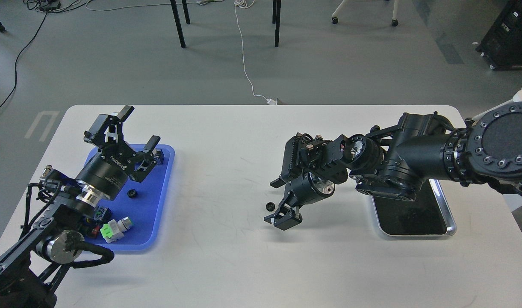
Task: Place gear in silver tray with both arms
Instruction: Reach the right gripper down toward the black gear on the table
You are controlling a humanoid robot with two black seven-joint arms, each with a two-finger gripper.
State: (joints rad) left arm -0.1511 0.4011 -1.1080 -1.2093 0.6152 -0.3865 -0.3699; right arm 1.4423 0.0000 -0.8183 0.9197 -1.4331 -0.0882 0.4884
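Observation:
A small black gear (269, 207) lies near the middle of the white table. My right gripper (283, 220) points down and to the left, its tips just right of this gear; its dark fingers are spread apart. The silver tray (451, 222) sits at the right, with its far half hidden under my right arm. Its dark bottom looks bare where it shows. My left gripper (140, 127) is open and empty, raised over the far end of the blue plastic tray (164, 184). A second small black gear (132, 193) lies in that blue tray.
The blue tray also holds a white and green connector (113, 230) and small dark parts (101, 213) near my left arm. Beyond the table's far edge are chair legs (178, 23) and a white cable (243, 60) on the floor.

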